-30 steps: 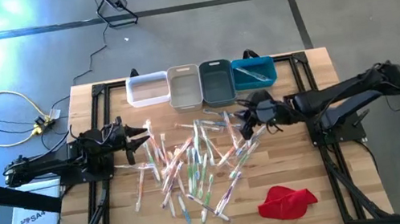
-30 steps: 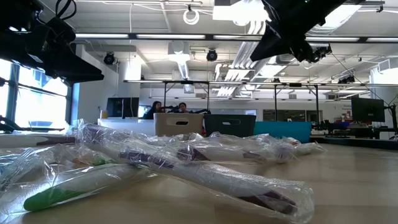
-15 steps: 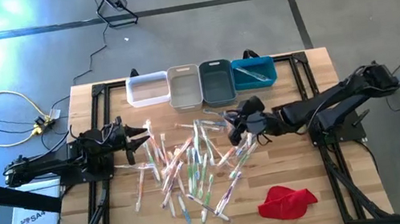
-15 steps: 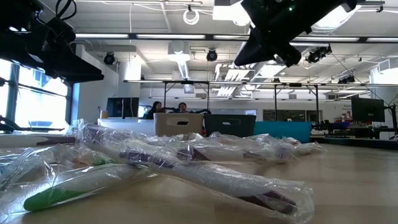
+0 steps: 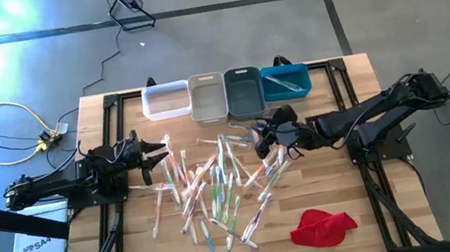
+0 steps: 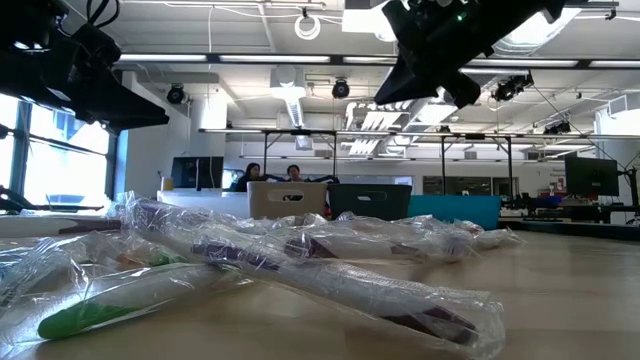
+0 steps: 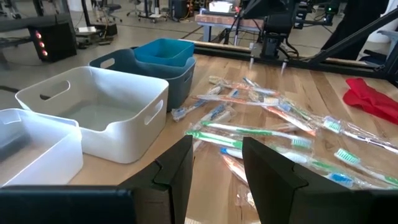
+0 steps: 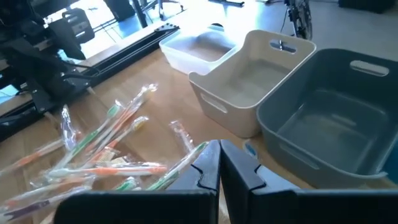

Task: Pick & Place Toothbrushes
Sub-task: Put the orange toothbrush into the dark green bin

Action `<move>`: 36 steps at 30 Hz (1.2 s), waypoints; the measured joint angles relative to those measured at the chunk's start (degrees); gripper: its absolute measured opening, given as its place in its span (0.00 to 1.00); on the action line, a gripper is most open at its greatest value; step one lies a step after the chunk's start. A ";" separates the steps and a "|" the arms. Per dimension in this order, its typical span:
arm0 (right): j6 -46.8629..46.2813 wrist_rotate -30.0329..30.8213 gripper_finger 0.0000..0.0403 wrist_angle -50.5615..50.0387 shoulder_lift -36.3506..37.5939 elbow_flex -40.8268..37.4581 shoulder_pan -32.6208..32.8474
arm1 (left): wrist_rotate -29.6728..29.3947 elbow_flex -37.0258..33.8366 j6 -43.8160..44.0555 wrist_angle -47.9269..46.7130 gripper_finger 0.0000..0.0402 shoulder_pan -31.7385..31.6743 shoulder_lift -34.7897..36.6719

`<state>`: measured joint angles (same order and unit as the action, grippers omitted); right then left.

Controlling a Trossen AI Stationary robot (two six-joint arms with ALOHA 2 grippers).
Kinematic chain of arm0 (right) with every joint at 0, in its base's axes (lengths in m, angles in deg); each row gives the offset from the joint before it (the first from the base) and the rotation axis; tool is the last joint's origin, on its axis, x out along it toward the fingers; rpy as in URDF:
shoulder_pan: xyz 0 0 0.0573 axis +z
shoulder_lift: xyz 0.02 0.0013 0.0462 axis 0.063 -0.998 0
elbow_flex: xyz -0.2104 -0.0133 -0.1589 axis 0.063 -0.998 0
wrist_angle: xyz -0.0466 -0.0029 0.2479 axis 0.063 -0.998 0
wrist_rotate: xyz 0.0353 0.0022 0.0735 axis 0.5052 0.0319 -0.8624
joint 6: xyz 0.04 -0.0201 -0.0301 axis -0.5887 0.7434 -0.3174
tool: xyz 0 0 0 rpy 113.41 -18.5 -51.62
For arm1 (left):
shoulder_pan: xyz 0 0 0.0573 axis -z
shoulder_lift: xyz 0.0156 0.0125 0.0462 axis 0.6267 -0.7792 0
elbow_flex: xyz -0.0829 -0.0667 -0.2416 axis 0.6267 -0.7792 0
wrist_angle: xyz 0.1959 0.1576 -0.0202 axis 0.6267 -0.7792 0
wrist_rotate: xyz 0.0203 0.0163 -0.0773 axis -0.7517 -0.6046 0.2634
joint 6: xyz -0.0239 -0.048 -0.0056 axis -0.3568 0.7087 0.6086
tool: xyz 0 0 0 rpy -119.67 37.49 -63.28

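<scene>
Many wrapped toothbrushes (image 5: 216, 182) lie in a loose heap on the middle of the wooden table; they also show in the low view (image 6: 300, 272) and both wrist views (image 7: 267, 130) (image 8: 112, 152). My right gripper (image 5: 258, 145) (image 8: 219, 152) hovers shut and empty above the heap's far right part, short of the bins. My left gripper (image 5: 159, 155) (image 7: 217, 146) stands open at the heap's left side, above the table, holding nothing.
Along the far edge stands a row of bins: white (image 5: 165, 99), beige (image 5: 207, 98), grey (image 5: 243, 92) and blue (image 5: 285, 82), the blue one with a toothbrush inside. A red cloth (image 5: 322, 226) lies near the front right. Bare wood shows at the table's right and front.
My right gripper has moved toward the table's left, from beside the heap's right end to above its far right part, sinking a little and tipping further down. It has stayed shut. The toothbrushes have not moved.
</scene>
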<state>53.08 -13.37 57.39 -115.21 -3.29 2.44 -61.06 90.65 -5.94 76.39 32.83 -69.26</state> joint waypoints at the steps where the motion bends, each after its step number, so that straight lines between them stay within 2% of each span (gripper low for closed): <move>1: 0.02 0.65 0.01 -0.07 0.00 0.00 0.00 | 0.00 0.00 0.00 0.01 0.34 0.00 -0.01; 22: 4.25 1.24 0.01 -0.07 -0.02 -0.02 -1.13 | 0.02 0.13 -1.51 1.51 0.34 0.00 -0.01; 36: 9.40 1.02 0.01 5.11 -0.02 -0.02 -0.33 | 0.04 0.15 -1.50 3.95 0.34 0.00 -0.01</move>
<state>62.48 -12.35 62.49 -115.24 -3.31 2.11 -61.02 90.80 -7.44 80.34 32.83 -69.27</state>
